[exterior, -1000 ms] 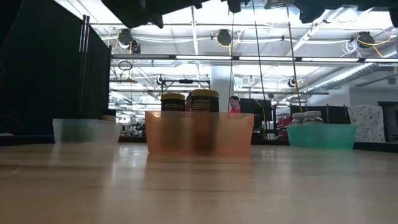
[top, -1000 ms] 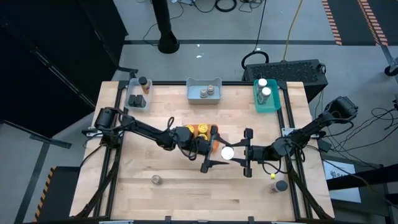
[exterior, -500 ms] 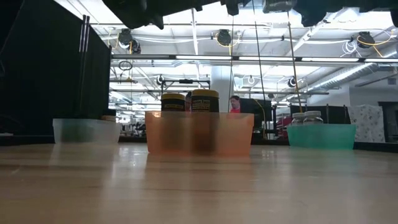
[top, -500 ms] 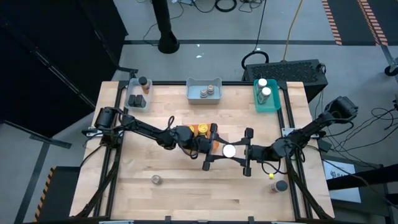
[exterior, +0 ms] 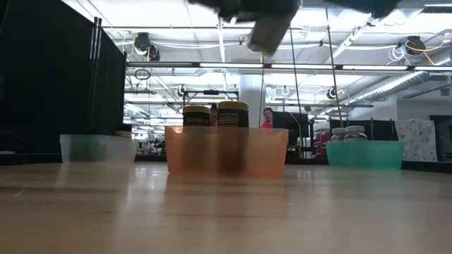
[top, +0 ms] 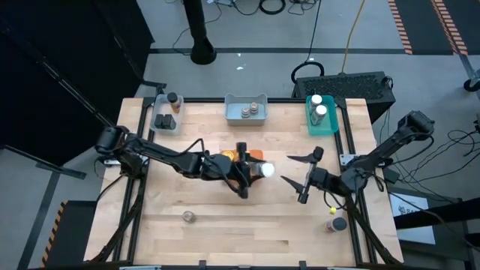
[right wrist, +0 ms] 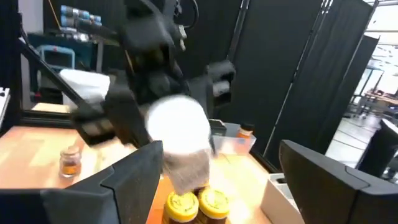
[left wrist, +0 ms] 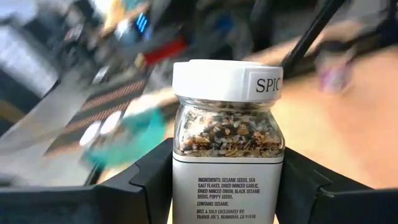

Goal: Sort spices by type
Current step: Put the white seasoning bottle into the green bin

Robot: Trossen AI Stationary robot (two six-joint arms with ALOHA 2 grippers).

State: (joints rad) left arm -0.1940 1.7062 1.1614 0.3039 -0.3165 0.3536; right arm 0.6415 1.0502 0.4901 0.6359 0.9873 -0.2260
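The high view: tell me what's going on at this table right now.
The left gripper is shut on a white-lidded spice jar, held above mid-table beside the orange tray. The right gripper stands open, apart from the jar. Other jars sit in the teal tray, the grey tray and the clear tray. Two loose jars remain on the table.

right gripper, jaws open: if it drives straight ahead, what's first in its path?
Likely the white-lidded spice jar held by the left gripper, directly ahead of the right gripper. Depth is unclear.
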